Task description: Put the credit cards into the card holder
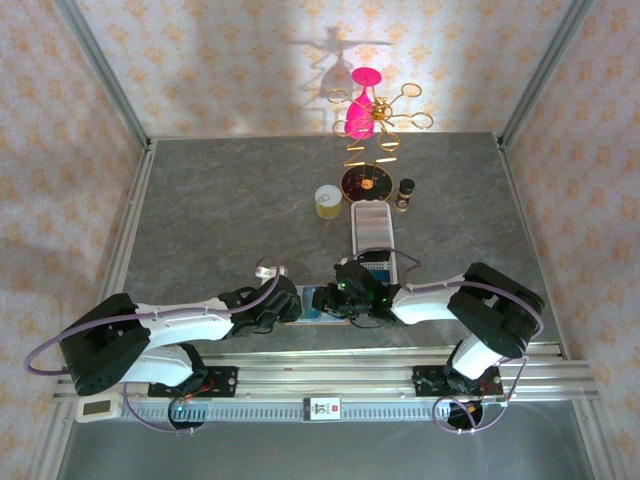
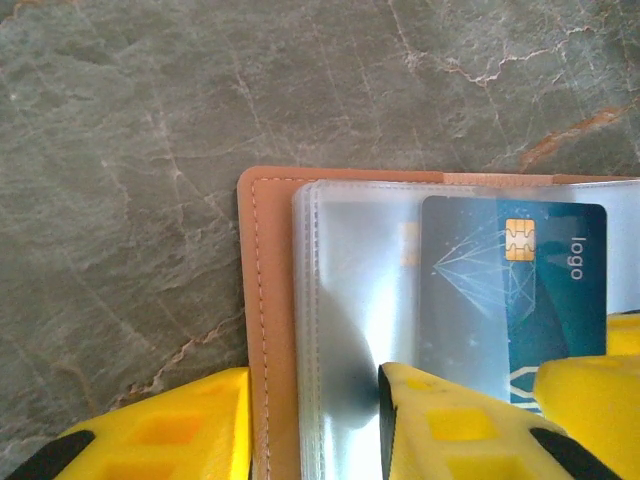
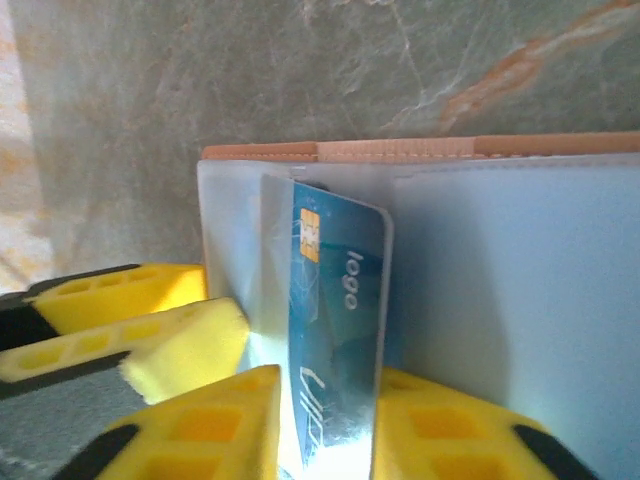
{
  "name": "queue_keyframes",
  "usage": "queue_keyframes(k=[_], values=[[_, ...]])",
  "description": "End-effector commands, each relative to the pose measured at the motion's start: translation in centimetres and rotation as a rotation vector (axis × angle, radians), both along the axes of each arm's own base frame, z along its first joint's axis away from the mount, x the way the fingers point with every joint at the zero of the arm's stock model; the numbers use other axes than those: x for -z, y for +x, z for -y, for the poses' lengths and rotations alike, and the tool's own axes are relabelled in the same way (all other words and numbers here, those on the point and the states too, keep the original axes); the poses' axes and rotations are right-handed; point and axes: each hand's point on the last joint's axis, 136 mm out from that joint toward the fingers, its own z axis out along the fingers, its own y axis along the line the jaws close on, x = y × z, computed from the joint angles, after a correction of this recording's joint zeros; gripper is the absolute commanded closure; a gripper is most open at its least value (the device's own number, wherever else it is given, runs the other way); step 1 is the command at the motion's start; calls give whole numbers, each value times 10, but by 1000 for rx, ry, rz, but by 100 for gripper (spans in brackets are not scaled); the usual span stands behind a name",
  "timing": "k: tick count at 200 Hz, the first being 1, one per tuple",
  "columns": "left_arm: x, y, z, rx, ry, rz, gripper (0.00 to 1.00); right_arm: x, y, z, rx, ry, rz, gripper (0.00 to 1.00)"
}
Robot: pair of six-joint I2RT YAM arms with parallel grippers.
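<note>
The blue credit card (image 2: 510, 290), chip and "logo" showing, sits partway in a clear sleeve of the open tan card holder (image 2: 262, 300), which lies by the middle of the surface's (image 2: 150, 150) near edge. The right hand (image 3: 325, 430) has the card between its fingers; whether it pinches, I cannot tell. The left hand (image 2: 315, 420) is spread astride the holder's stitched edge.

Top overhead; wrists close — (card holder (image 2: 268, 330) shared)
</note>
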Motion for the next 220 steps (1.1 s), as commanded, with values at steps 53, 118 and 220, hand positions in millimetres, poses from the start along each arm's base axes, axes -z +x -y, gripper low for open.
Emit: queue_keyframes(k=[53,118,220], values=[[27,-24,-17,21,72,-100,66,1,4,26,6,-194,58,65],[28,-24,-13,16,33,-97,59,10,5,15,-26,-189,38,92],[17,-20,-2,-5,-96,-55,55,9,4,-6,-77,-200,59,97]])
